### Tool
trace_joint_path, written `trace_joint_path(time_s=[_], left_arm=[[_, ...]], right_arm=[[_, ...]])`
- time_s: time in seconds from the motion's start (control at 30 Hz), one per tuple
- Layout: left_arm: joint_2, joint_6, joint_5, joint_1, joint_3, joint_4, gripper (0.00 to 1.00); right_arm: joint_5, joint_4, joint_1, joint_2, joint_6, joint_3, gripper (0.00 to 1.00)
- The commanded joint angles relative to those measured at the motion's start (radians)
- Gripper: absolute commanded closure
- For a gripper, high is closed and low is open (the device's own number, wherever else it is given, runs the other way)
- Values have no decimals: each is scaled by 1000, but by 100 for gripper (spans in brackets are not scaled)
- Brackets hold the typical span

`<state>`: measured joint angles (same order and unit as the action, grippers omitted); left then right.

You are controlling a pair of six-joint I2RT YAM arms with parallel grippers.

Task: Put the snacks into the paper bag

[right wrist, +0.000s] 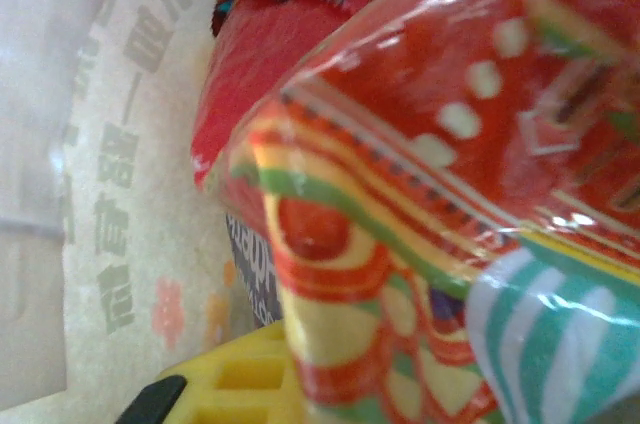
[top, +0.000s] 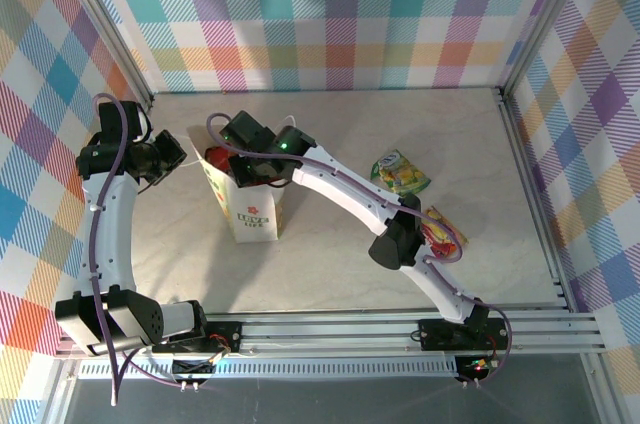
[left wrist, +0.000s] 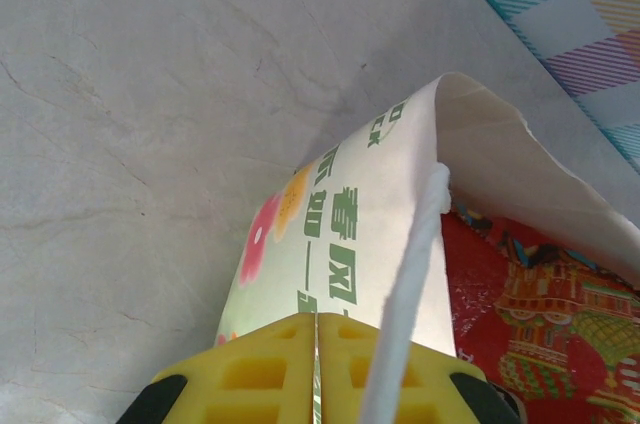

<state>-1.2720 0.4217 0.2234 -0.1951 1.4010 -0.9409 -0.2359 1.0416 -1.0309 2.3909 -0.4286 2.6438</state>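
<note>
While the left gripper [left wrist: 315,359] is clamped on the cord handle of the paper bag [top: 250,214], which stands upright left of the table's [top: 330,274] middle, a red packet [left wrist: 530,314] lies inside. The right gripper [top: 243,166] reaches into the bag's mouth; whether its jaws are apart cannot be told. Further right, 2 packets lie on the table, the green-yellow packet [top: 400,172] and the orange packet [top: 445,229].
</note>
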Motion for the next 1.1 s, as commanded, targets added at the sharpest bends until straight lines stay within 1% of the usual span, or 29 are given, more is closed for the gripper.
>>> trace_joint_path(time_s=[0.0, 0.07, 0.2, 0.43, 0.67, 0.8, 0.87, 0.97, 1.07], left_arm=[[7, -24, -6, -13, -4, -13, 91], [9, -23, -6, -13, -4, -14, 91], [13, -28, -3, -13, -3, -16, 91], [8, -47, 34, -12, 12, -31, 90], [6, -70, 53, 3, 43, -56, 90], [3, -83, 47, 20, 50, -65, 90], [-1, -88, 42, 33, 53, -70, 90], [-6, -97, 32, 51, 59, -78, 90], [-9, -101, 17, 65, 71, -87, 90]], right_arm=[[-98, -25, 8, -82, 33, 37, 86], [-83, -38, 7, -106, 27, 35, 81], [-59, -55, 6, -159, 19, 33, 78], [-60, -91, 4, -277, 3, -37, 76], [-135, -73, 2, -379, 11, -115, 68], [-163, -91, 3, -439, 7, -212, 63], [-143, -100, 4, -452, 1, -245, 61], [-108, -90, 4, -444, -5, -247, 59], [-110, -83, 6, -434, -9, -246, 57]])
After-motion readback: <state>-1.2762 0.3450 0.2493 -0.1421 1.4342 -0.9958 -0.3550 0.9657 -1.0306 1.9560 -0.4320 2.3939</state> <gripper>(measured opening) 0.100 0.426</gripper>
